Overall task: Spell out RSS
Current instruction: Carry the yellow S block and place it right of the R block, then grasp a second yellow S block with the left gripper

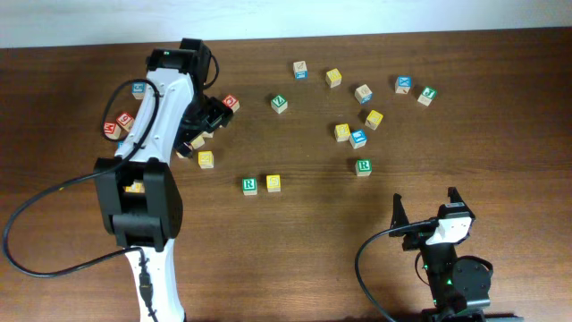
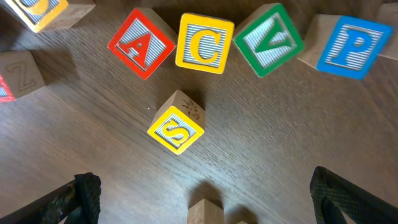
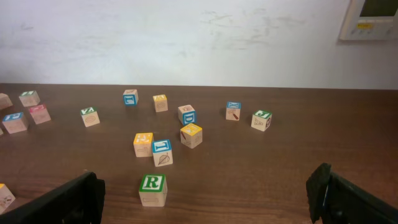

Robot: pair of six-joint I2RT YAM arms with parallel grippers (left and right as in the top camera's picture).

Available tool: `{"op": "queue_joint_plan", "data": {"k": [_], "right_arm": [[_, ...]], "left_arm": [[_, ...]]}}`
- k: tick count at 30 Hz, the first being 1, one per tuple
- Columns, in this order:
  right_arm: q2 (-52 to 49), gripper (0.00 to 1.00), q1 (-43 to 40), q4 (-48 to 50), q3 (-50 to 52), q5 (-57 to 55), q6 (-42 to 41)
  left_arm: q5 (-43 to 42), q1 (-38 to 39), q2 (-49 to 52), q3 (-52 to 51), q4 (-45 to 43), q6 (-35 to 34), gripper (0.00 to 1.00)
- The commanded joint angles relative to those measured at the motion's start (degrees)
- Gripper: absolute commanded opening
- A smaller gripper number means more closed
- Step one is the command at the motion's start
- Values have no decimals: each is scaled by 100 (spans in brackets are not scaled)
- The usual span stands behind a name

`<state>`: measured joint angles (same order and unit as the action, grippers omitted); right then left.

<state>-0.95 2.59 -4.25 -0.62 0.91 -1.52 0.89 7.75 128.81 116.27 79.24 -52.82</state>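
Observation:
A green R cube (image 1: 249,185) and a yellow cube (image 1: 273,182) sit side by side at the table's middle front. Another yellow cube (image 1: 206,159) lies to their left. My left gripper (image 1: 204,123) is open above the left cluster. In its wrist view a yellow S cube (image 2: 176,129) lies on the table ahead of the open fingers (image 2: 202,186), and nothing is held. My right gripper (image 1: 424,210) is open and empty at the front right. A second green R cube (image 1: 363,166) lies ahead of it and also shows in the right wrist view (image 3: 152,188).
Behind the S cube stand a red A (image 2: 141,43), a yellow C (image 2: 205,43), a green V (image 2: 268,40) and a blue P (image 2: 354,46). A bare wooden cube (image 2: 205,213) sits between the left fingers. Several loose cubes lie at the back right (image 1: 374,118).

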Motion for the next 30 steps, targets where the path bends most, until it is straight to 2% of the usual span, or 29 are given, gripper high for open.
{"op": "queue_joint_plan", "data": {"k": [1,4,8,11,14,16,18,19,21,22,25,28,29,30], "right_arm": [[22,98,-42,-31,31,-50,-42],[22,98,-42,-31,31,-50,-44],[22,98,-42,-28,31,-50,-44],[22,98,-42,-31,31,-50,-44],[22,98,-42,-31,31,-50,-44],[22,98,-42,-31,31,-50,-44],[22,98,-42,-31,31,-50,-44],[22,98,-42,-28,31,-50,-44],[22,98,-42,-28,31,-50,-44],[22,98,-42,-28,31,-50,-42],[22,98,-42,-28,31,-50,-42],[22,98,-42,-28,31,-50,-44],[22,98,-42,-28,31,-50,-42],[22,98,-42,-28,31,-50,-42]], "left_arm": [[98,11,94,-424,-96,-446,99],[103,-4,94,-844,-590,-590,100],[114,-9,94,-1064,-1147,-595,88],[155,2,94,-1416,-1290,-953,86],[170,0,94,-1641,-1429,-953,84],[334,-4,94,-1681,-1626,-951,79],[413,-4,94,-1681,-1714,-949,69],[413,-4,94,-1681,-1711,-949,59],[439,-4,94,-1681,-1779,-949,52],[520,-4,94,-1681,-1818,-946,43],[610,-4,94,-1681,-1847,-922,33],[625,-4,94,-1681,-1858,-682,28],[605,-4,94,-1681,-1858,-557,29],[492,2,94,-1681,-1856,-376,36]]}}
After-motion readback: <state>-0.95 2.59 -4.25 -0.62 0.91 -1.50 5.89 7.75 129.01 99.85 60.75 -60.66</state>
